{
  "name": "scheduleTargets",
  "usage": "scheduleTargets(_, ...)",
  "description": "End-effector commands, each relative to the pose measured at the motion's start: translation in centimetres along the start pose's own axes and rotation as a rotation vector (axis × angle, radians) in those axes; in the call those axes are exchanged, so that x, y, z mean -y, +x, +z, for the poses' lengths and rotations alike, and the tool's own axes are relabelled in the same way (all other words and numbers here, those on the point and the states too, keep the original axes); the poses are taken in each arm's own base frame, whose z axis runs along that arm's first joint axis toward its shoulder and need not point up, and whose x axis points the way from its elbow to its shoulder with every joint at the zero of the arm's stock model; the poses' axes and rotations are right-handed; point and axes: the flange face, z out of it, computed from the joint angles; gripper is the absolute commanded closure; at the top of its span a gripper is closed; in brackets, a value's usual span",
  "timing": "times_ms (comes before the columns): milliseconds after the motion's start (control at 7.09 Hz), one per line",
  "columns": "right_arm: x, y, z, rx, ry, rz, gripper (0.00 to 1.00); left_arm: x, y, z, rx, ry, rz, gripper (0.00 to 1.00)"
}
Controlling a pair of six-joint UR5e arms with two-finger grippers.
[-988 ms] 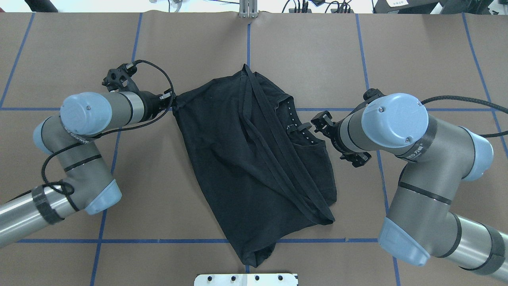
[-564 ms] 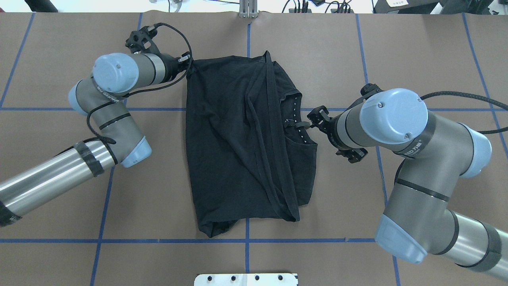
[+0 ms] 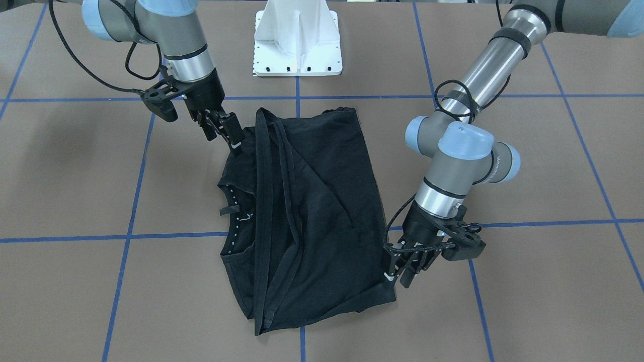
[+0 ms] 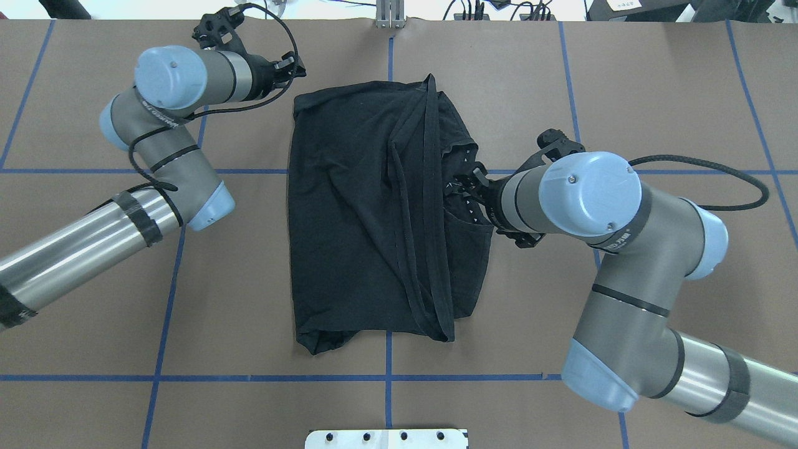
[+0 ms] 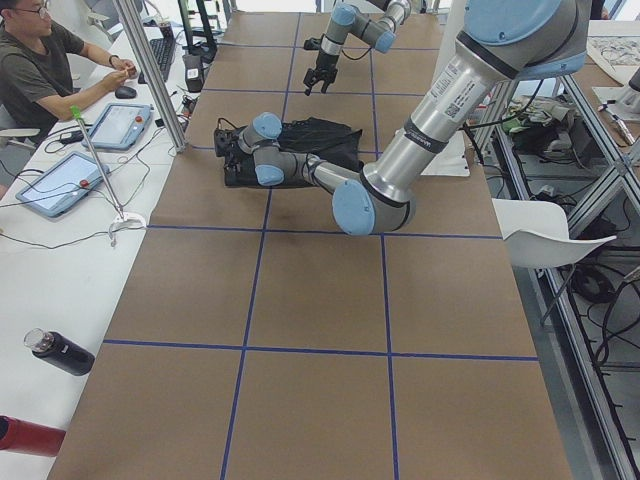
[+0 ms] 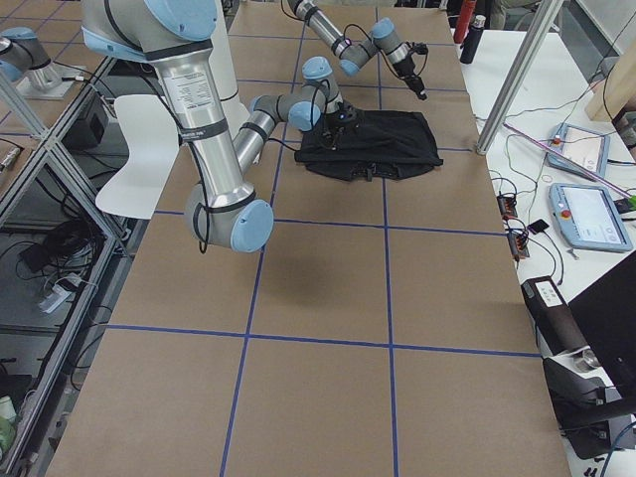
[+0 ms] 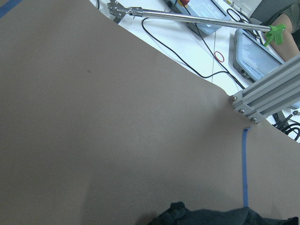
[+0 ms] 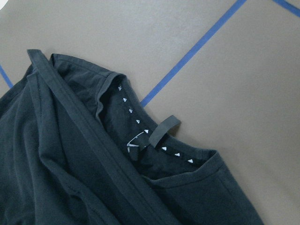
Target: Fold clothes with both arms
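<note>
The black T-shirt (image 4: 368, 212) lies folded lengthwise on the table, with long hem bands running down its middle. It also shows in the front view (image 3: 322, 211). Its white-dotted inner collar (image 8: 140, 126) faces up on the robot's right side; the chest print is hidden. My left gripper (image 4: 298, 67) hangs open just beyond the shirt's far left corner and holds nothing; it also shows in the front view (image 3: 402, 271). My right gripper (image 3: 232, 134) hangs open and empty above the collar side; it also shows in the overhead view (image 4: 469, 182).
The white pedestal base (image 3: 298, 40) stands at the robot's edge of the table. An aluminium post (image 4: 389, 15) stands at the far edge. Blue tape lines (image 4: 162, 349) grid the brown table. An operator (image 5: 45, 70) with tablets sits beyond the far side.
The left gripper pulled the shirt's corner toward the far edge, straightening the shirt, then let go and drew off. The right gripper moved in over the collar.
</note>
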Motion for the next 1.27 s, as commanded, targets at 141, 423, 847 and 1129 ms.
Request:
scheduleTargets(141, -6.3, 0.0, 3.3, -0.058, -0.068, -0.18, 0.15, -1.7, -4.3, -10.8, -0.065, -0.066, 0.029, 0.0)
scheduleTargets(423, -8.9, 3.6, 4.6, -0.083, -0.047, -0.143, 0.13, -1.9, -3.9, -10.8, -0.02, -0.073, 0.019, 0.0)
scheduleTargets(847, -11.9, 8.9, 6.6, -0.123, -0.039, -0.1, 0.13, -1.8, -3.7, -10.7, -0.018, -0.07, 0.015, 0.0)
scheduleTargets(1129, -13.4, 10.5, 7.0, -0.139, -0.038, -0.071, 0.09, -1.8, -3.6, -10.8, -0.017, -0.069, 0.012, 0.0)
